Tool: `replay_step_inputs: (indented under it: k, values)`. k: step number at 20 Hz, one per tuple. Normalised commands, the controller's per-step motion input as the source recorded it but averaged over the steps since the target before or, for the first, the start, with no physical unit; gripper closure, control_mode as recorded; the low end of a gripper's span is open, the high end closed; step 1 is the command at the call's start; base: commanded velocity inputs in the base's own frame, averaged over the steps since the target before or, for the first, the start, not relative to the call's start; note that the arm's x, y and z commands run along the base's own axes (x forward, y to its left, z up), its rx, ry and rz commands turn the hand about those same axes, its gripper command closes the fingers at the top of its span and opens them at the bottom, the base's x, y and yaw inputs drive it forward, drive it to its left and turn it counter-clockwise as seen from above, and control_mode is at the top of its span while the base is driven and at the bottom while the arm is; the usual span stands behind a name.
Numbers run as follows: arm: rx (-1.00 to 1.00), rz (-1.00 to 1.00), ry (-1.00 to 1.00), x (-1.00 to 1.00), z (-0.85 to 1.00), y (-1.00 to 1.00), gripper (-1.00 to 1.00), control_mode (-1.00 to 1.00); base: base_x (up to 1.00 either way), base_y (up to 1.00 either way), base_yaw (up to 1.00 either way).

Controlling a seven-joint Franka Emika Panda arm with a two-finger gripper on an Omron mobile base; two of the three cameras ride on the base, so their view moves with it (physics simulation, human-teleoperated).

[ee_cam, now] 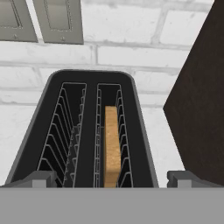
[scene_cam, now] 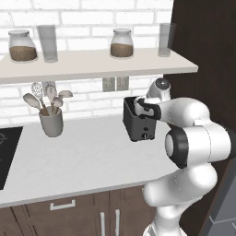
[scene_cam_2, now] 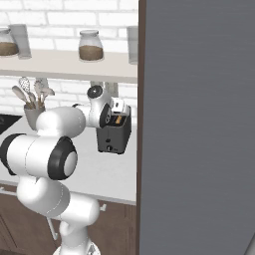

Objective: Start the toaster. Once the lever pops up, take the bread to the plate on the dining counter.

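A small boxy dark toaster (scene_cam: 138,124) is seen standing upright on the pale tabletop (scene_cam: 83,161), near the white brick wall (scene_cam: 92,103) and just beside a dark wood panel (scene_cam: 203,50). Two wire-lined slots are shown open at its top. A tan slice of bread (ee_cam: 112,146) is seen on edge in the slot nearer the panel, its upper edge showing among the wires.

White worktop (scene_cam: 87,161) carries the toaster (scene_cam: 137,124) and utensil cup (scene_cam: 51,123).
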Motion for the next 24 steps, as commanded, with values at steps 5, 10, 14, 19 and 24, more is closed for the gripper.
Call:
replay_step_inputs:
  k: [5, 10, 14, 19, 24]
  values:
    - [0.00, 0.00, 0.00, 0.00, 0.00, 0.00, -1.00, -1.00, 0.00, 0.00, 0.00]
    - [0.00, 0.00, 0.00, 0.00, 0.00, 0.00, -1.00, -1.00, 0.00, 0.00, 0.00]
    - [0.00, 0.00, 0.00, 0.00, 0.00, 0.00, -1.00, -1.00, 0.00, 0.00, 0.00]
    - [0.00, 0.00, 0.00, 0.00, 0.00, 0.00, -1.00, -1.00, 0.00, 0.00, 0.00]
    - [0.00, 0.00, 0.00, 0.00, 0.00, 0.00, -1.00, -1.00, 0.00, 0.00, 0.00]
